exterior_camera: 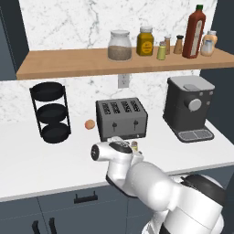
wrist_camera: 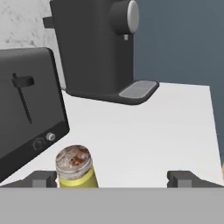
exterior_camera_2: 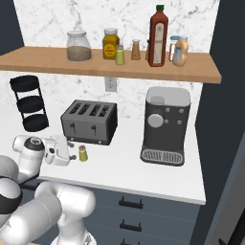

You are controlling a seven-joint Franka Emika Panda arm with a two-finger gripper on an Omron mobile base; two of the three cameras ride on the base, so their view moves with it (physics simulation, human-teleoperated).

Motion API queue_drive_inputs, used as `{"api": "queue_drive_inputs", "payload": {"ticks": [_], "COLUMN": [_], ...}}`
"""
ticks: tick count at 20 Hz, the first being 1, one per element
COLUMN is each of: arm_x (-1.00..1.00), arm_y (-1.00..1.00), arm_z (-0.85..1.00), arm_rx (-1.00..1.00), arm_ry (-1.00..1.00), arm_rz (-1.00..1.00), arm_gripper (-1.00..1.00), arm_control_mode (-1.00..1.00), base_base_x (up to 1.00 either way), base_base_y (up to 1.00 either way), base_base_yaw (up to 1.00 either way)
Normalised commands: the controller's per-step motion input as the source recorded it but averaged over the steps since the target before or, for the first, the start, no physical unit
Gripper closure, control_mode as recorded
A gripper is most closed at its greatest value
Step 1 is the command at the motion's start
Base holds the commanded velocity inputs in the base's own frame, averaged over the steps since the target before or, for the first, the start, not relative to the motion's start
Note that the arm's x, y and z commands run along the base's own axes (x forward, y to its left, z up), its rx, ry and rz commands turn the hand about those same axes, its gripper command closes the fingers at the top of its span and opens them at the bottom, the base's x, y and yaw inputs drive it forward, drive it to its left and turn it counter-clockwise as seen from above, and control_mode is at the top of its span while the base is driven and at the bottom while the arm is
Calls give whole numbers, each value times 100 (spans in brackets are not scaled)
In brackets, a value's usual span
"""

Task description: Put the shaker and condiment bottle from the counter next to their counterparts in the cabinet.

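Observation:
The small yellow-green shaker (exterior_camera_2: 83, 153) stands upright on the white counter in front of the toaster. In the hand view the shaker (wrist_camera: 75, 168) sits low in the frame, just inside the left fingertip (wrist_camera: 43, 178). My gripper (exterior_camera_2: 72, 156) hovers level with it, open (wrist_camera: 113, 178), fingers wide apart and nothing held. The tall red condiment bottle (exterior_camera_2: 158, 36) with its green cap stands on the wooden cabinet shelf (exterior_camera_2: 48, 60), next to the counterparts (exterior_camera_2: 136, 50): a yellow-green shaker (exterior_camera: 161, 51), two brown shakers and pale-capped bottles (exterior_camera: 209, 43).
A black toaster (exterior_camera: 121, 119) is directly behind the shaker, and a dark coffee machine (exterior_camera: 188, 107) stands to the right. A black three-tier rack (exterior_camera: 51, 112) is on the left. A glass jar (exterior_camera: 119, 45) and an amber jar (exterior_camera: 146, 42) share the shelf. A small orange object (exterior_camera: 90, 124) lies by the toaster.

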Motion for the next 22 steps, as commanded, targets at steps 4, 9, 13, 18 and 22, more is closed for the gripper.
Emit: {"api": "queue_drive_inputs", "payload": {"ticks": [4,9,13,18,22], "arm_x": [15,13,10,12,15], "arm_y": [0,0,0,0,0], "arm_z": [-8,-13,-11,-12,-14], "arm_rx": [0,0,0,0,0], "arm_ry": [0,0,0,0,0], "arm_rz": [0,0,0,0,0], "arm_gripper": [-100,-100,-100,-100,-100], "arm_control_mode": [-100,-100,-100,-100,-100], "base_base_x": [0,0,0,0,0], "base_base_y": [0,0,0,0,0], "base_base_yaw": [0,0,0,0,0]}}
